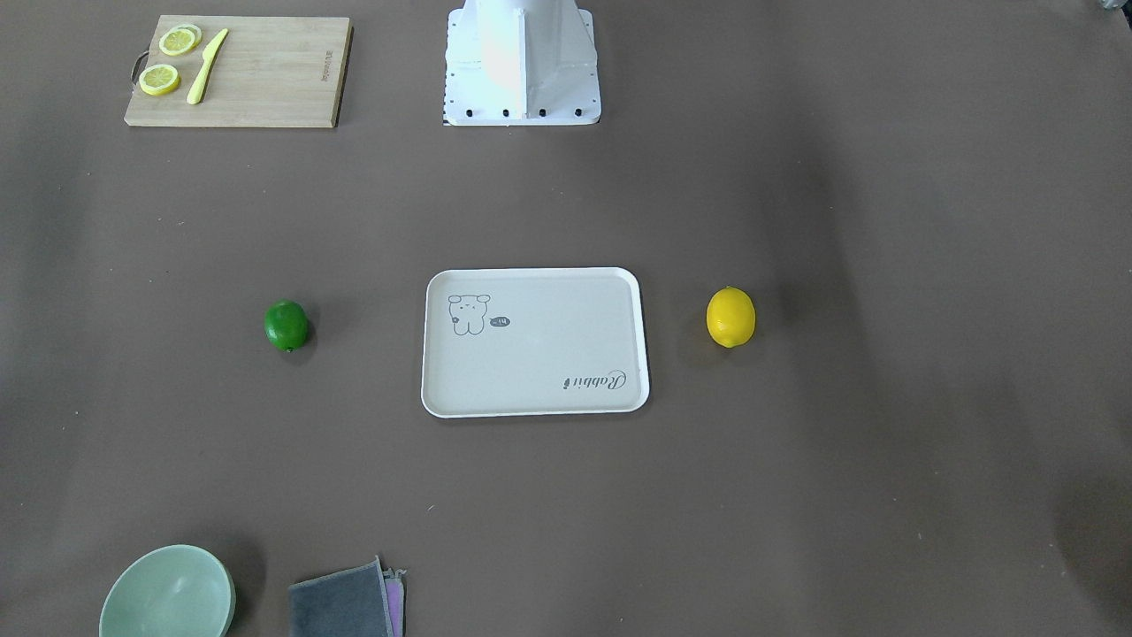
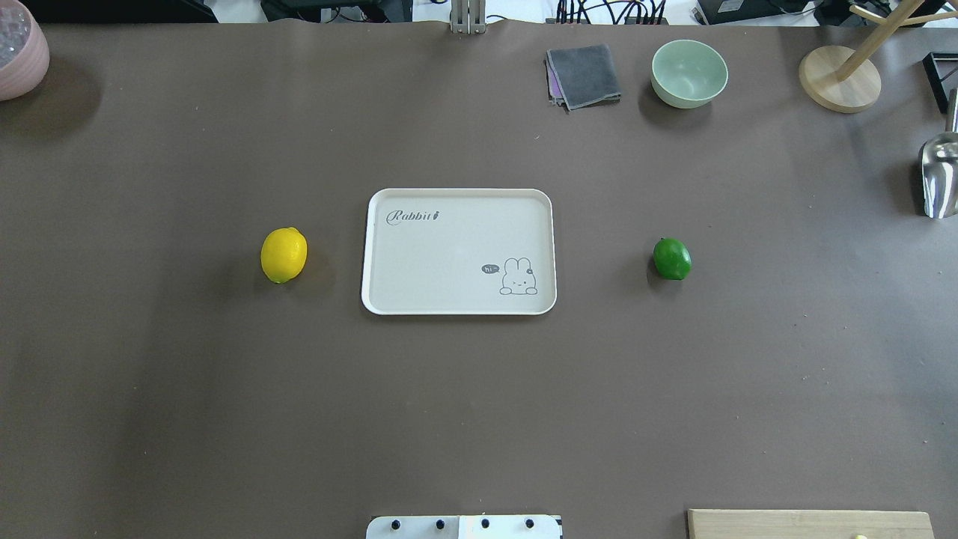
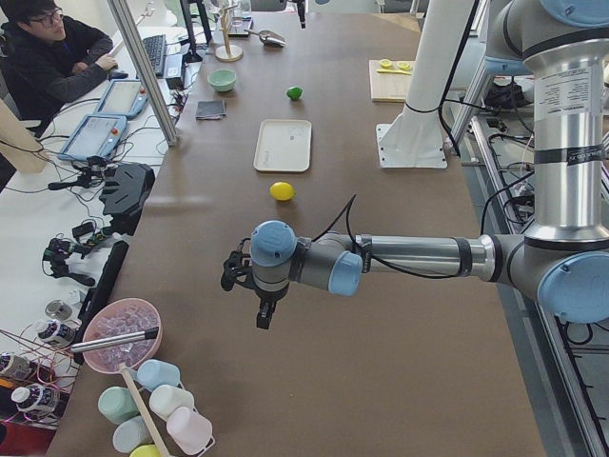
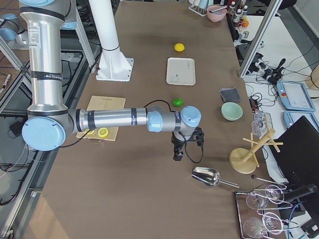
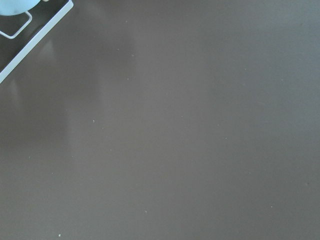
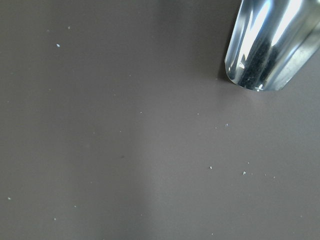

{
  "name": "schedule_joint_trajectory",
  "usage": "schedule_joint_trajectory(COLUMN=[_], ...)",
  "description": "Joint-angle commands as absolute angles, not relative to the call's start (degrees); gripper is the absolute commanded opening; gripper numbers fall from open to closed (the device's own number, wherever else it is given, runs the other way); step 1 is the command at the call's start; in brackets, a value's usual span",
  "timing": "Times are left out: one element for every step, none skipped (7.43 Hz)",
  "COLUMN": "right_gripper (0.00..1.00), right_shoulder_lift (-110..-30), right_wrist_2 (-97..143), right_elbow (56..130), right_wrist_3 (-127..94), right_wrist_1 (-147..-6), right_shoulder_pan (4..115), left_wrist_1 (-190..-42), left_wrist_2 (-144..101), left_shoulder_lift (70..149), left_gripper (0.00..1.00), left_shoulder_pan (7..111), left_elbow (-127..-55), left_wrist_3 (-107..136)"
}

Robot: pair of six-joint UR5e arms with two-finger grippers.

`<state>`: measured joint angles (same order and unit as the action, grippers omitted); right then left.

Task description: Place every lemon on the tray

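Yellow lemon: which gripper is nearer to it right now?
Left. The left gripper is over the table past the yellow lemon, toward the table's left end. The right gripper is beyond the tray and green lemon, by the metal scoop.

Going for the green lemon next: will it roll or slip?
The green lemon is oval, lying free on the flat table, so a nudge would probably roll it. Its glossy skin hints it may slip in a pinch; grip across the middle.
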<state>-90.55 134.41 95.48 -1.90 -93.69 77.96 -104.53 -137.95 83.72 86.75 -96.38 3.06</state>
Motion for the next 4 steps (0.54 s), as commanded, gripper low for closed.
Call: schedule_joint_trajectory(right_gripper=[1.00, 1.00, 1.00, 1.00], right_shoulder_lift=[-89.2, -87.7, -86.7, -84.8], right_wrist_2=[135.3, 136.1, 136.2, 136.2], right_elbow=[96.1, 96.0, 96.1, 96.3], right_wrist_3=[-1.9, -2.0, -3.6, -7.9], right_wrist_1=[-93.8, -93.8, -93.8, -93.7], right_shoulder_pan=[75.6, 74.1, 72.4, 70.2], left_wrist_1=[-105.3, -105.9, -106.6, -108.9], left_wrist_2=[-141.6, -143.2, -143.3, -143.3], left_shoulder_lift=[84.5, 86.3, 88.8, 90.8], left_gripper=[0.99, 0.99, 0.99, 1.00], left_shoulder_pan=[81.9, 80.1, 76.9, 72.6], left_elbow=[-96.6, -96.8, -96.9, -96.8], left_wrist_3=[6.4, 10.9, 16.5, 22.0])
